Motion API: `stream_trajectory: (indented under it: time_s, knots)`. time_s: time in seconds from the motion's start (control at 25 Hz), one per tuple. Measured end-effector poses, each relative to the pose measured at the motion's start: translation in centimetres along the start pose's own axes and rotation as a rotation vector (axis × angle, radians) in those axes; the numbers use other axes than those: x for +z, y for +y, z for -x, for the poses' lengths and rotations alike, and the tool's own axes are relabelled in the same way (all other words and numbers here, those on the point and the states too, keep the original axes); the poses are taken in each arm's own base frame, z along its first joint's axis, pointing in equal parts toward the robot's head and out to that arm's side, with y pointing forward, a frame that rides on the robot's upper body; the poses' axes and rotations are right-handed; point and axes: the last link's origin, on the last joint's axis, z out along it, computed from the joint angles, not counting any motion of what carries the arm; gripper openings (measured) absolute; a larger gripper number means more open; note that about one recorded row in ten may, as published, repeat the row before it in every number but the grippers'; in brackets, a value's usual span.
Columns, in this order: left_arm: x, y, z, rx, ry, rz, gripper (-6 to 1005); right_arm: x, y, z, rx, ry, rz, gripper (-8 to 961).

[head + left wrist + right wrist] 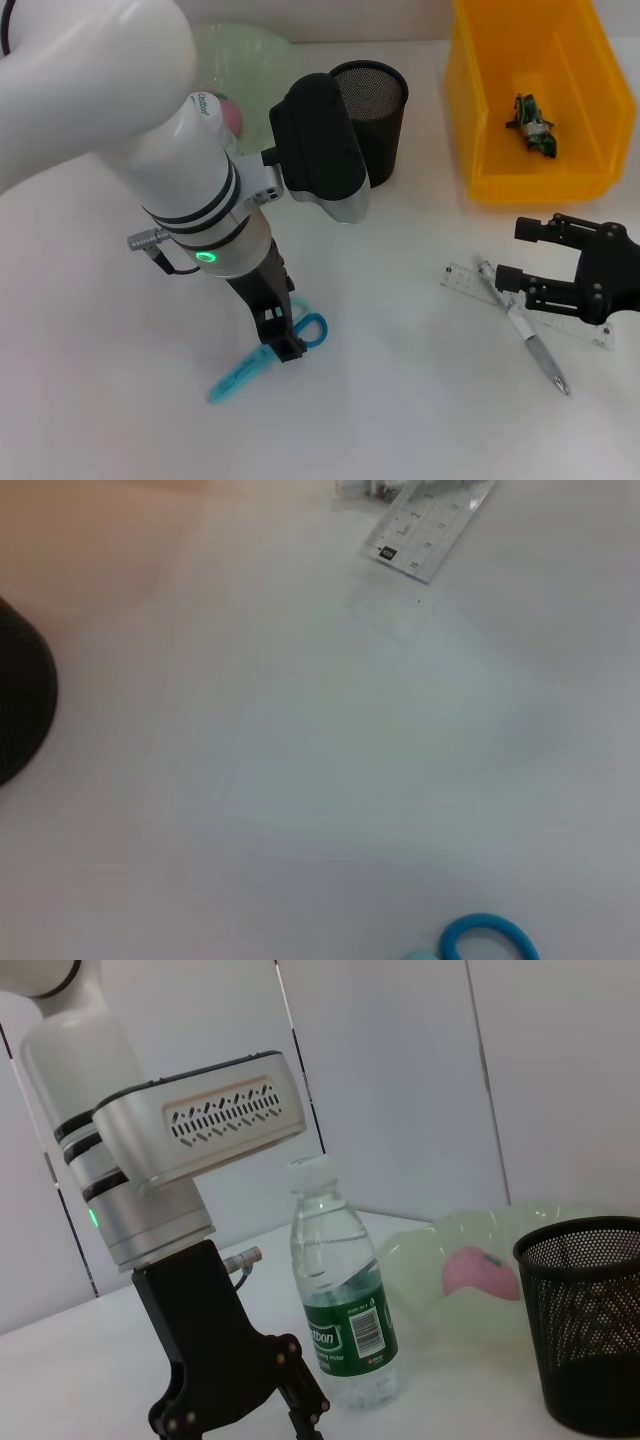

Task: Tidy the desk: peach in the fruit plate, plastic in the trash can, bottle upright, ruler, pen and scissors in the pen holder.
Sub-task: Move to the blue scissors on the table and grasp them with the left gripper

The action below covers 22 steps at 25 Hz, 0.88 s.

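Hovering right over the scissors, left gripper at their ringed end; parted, not pinched. Lying on the desk, long axis from two o'clock handles to eight o'clock tip, pen holder toward one o'clock. Hovering splayed apart beside ruler and pen, right gripper.

The left arm is reaching forward and down from the robot's left side, its white forearm ringed with black bands and showing a green light near the wrist, with a black-and-silver camera housing riding on the wrist. The left end effector, black and pointing downward, is sitting at the white counter, right at the blue-handled scissors; its fingers are not closed on them. The right end effector, also black, is hovering well to the right of the scissors, low over the counter, its two fingers spread apart and pointing toward the left arm.
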Motion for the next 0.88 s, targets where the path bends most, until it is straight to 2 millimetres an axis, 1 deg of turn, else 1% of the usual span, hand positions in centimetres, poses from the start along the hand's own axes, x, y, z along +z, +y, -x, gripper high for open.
stream_trajectory:
  time_s: [0.88]
  knots:
    - [0.40, 0.02, 0.07, 0.028, -0.008, -0.006, 761, 0.80, -0.44, 0.27, -0.006, 0.009, -0.002, 765]
